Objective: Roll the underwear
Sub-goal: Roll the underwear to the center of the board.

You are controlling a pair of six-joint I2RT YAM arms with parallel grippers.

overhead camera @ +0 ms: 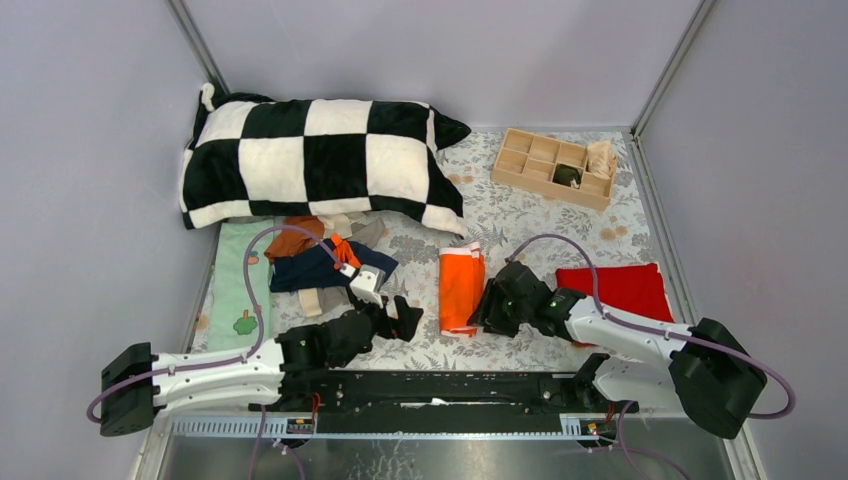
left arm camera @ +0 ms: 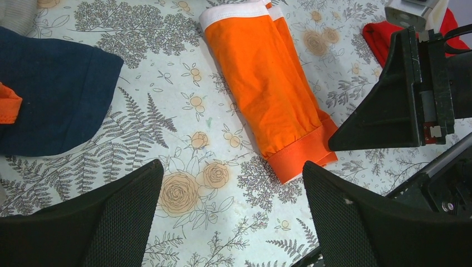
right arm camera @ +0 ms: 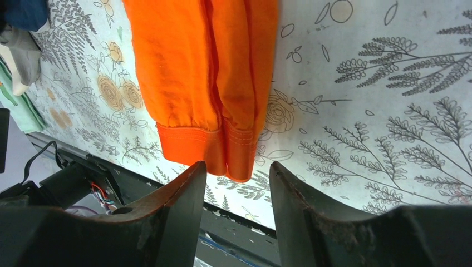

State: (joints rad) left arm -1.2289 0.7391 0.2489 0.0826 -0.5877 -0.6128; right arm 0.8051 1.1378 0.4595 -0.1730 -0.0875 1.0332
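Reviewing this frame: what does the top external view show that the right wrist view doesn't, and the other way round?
Only the top external view: the checked pillow, the wooden tray, the red cloth and the white waistband at the far end of the folded piece.
Only the right wrist view: the stitched hem of the orange underwear up close, lying right at the tips of the right gripper, which is open and holds nothing.
Both: the orange underwear on the floral table cover.
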